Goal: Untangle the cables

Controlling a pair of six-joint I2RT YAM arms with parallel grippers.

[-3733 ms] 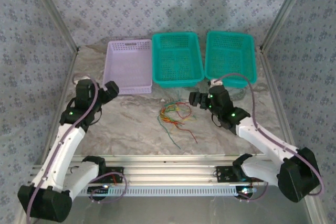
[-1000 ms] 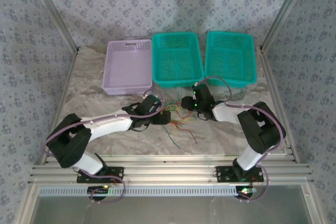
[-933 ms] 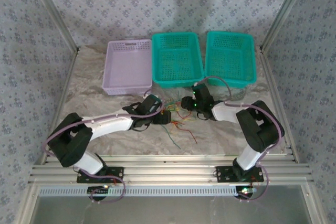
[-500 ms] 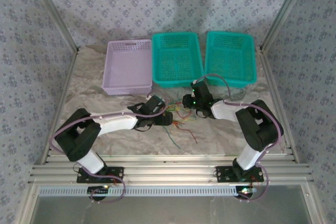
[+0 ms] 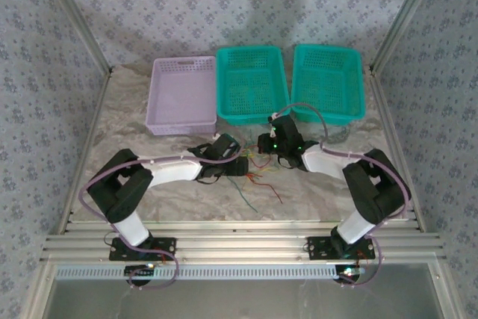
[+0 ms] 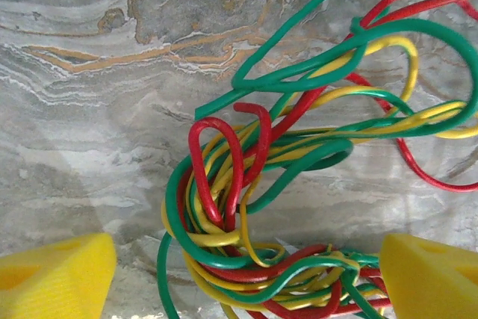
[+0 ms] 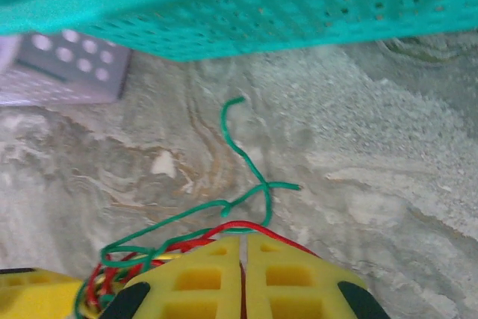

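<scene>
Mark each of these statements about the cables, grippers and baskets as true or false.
1. The right gripper is shut on the cables. True.
2. The left gripper has its fingers pressed together. False: they stand wide apart, with the bundle of cables between them.
3. The cables lie inside a teal basket. False: they lie on the table, in front of the baskets.
4. A lilac basket, a middle teal basket and a right-hand teal basket stand in a row at the far side of the table. True.
</scene>
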